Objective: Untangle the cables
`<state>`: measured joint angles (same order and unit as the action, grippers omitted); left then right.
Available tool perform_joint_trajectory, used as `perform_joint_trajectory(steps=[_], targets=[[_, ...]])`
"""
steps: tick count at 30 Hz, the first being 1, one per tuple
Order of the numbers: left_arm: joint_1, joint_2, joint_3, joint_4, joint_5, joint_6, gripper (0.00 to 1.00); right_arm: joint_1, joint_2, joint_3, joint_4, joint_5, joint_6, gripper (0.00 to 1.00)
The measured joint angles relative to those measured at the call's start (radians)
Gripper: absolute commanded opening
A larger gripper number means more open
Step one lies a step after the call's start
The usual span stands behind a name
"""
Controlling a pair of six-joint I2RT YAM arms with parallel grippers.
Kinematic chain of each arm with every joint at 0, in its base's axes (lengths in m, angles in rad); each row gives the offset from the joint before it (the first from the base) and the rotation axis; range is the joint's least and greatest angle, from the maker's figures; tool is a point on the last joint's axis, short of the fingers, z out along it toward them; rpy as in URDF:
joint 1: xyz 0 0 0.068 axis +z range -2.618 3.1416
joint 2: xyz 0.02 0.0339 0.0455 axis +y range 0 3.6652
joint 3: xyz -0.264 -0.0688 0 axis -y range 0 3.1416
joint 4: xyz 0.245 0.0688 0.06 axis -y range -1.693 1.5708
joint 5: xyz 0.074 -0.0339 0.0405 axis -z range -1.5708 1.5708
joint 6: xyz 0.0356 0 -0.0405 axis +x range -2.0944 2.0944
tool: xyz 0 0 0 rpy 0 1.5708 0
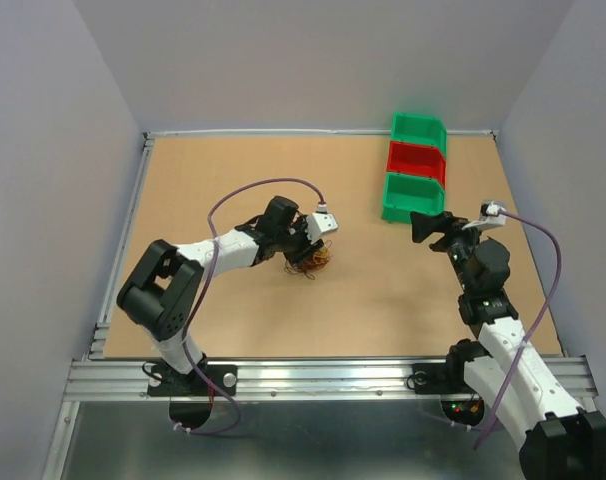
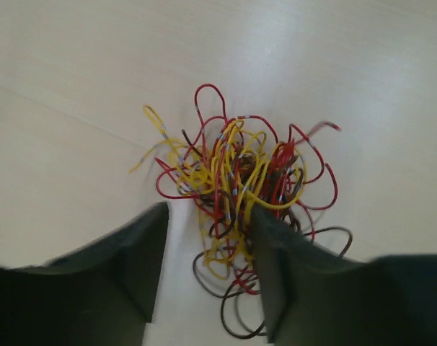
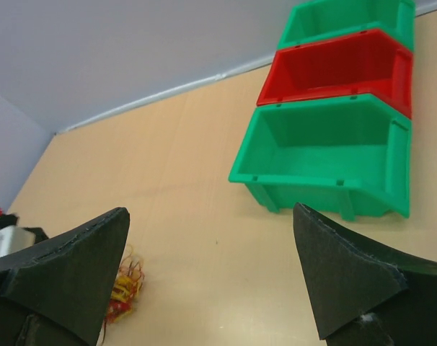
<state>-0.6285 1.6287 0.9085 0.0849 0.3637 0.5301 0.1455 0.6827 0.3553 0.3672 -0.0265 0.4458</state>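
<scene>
The cables (image 2: 236,180): red, yellow and dark, tightly tangled.

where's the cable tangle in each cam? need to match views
Top external: cable tangle near the centre, under the left gripper.
Left wrist: cable tangle mid-frame, near strands between the open jaws.
Right wrist: cable tangle bottom left, small.
Shared landmark: near green bin, in top external and right wrist only.

Open tabletop (image 1: 383,290) lies between the cable tangle (image 1: 315,262) and the right gripper (image 1: 428,226). Three bins (image 1: 413,212) in a row block the far right; the left gripper (image 1: 305,250) straddles the tangle.
</scene>
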Motion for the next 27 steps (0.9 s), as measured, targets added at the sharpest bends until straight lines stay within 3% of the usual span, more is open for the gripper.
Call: perform_joint_trajectory(steps=[2, 6, 14, 20, 27], targets=[[0.0, 0.075, 0.058, -0.036, -0.007, 0.004, 0.0, 0.0, 0.042, 0.017, 0.0, -0.061, -0.021, 1.0], [0.0, 0.124, 0.1, -0.071, -0.005, 0.014, 0.0, 0.0, 0.159, 0.06, 0.007, -0.198, -0.048, 1.0], [0.034, 0.068, 0.098, -0.11, 0.063, 0.032, 0.0, 0.024, 0.526, 0.183, 0.066, -0.548, -0.079, 0.98], [0.095, -0.016, 0.093, -0.12, 0.153, 0.042, 0.0, 0.157, 0.724, 0.299, 0.085, -0.663, -0.13, 0.8], [0.097, -0.041, 0.082, -0.121, 0.187, 0.047, 0.0, 0.266, 0.902, 0.437, 0.105, -0.741, -0.175, 0.78]])
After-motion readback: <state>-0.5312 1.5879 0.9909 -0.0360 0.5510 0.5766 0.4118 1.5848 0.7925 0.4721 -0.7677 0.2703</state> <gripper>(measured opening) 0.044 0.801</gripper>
